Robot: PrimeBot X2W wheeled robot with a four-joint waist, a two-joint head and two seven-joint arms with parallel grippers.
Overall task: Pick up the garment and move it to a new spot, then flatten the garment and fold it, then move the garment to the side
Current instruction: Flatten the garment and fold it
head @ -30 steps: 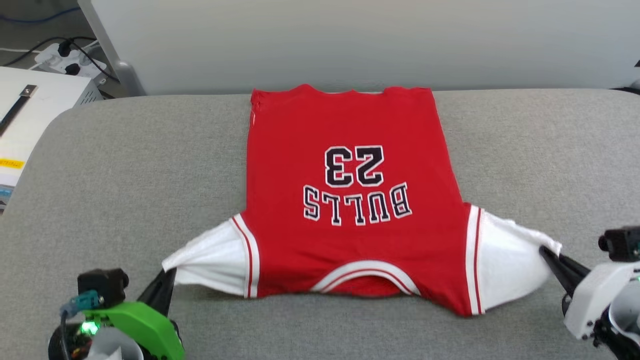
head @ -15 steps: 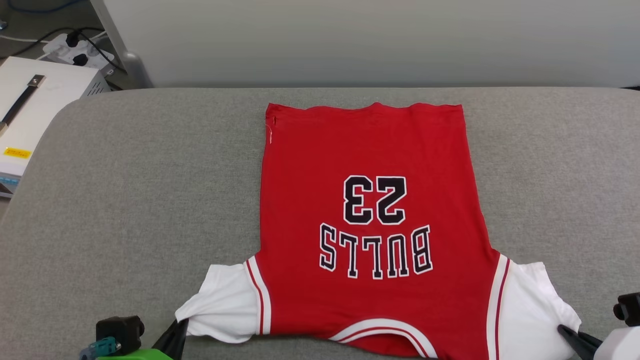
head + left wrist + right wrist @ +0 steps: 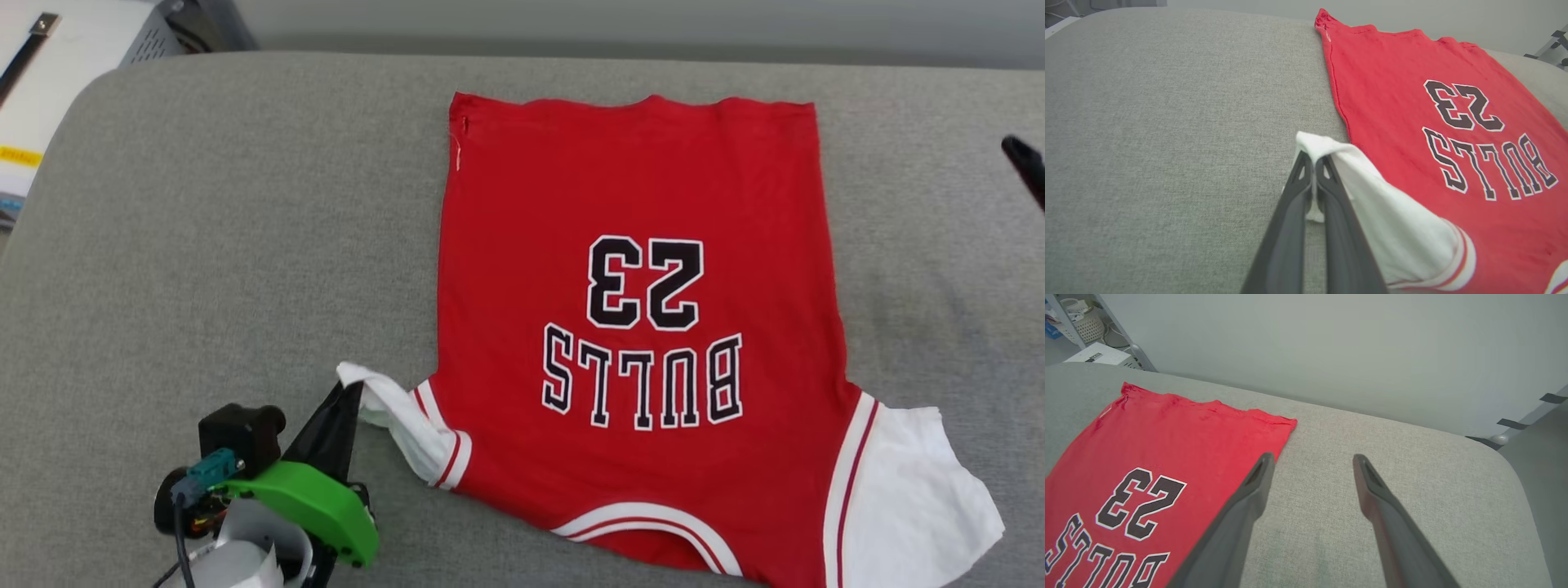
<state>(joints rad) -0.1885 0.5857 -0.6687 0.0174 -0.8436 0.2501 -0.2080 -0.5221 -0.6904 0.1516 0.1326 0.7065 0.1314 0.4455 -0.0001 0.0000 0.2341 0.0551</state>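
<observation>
The garment (image 3: 637, 204) is a red jersey T-shirt lying lettering-up on the grey surface, collar toward me. My left gripper (image 3: 353, 388) is shut on the edge of the white left sleeve (image 3: 1372, 192) and holds it raised and bunched; in the left wrist view its fingers (image 3: 1312, 157) pinch the cloth. The white right sleeve (image 3: 914, 490) lies flat and free. My right gripper (image 3: 1312, 459) is open and holds nothing, hovering over bare surface just right of the garment's far hem corner (image 3: 1286, 422). One of its dark fingertips (image 3: 1024, 163) shows at the head view's right edge.
The grey padded surface (image 3: 204, 245) stretches wide on both sides of the garment, with rounded corners (image 3: 1515, 465). A white box (image 3: 49, 49) stands beyond its far left corner. A pale wall (image 3: 1331, 347) runs behind it.
The right gripper has let go of the right sleeve, opened and moved to the far right. The left gripper has drawn its sleeve toward the shirt's body. The head camera has shifted.
</observation>
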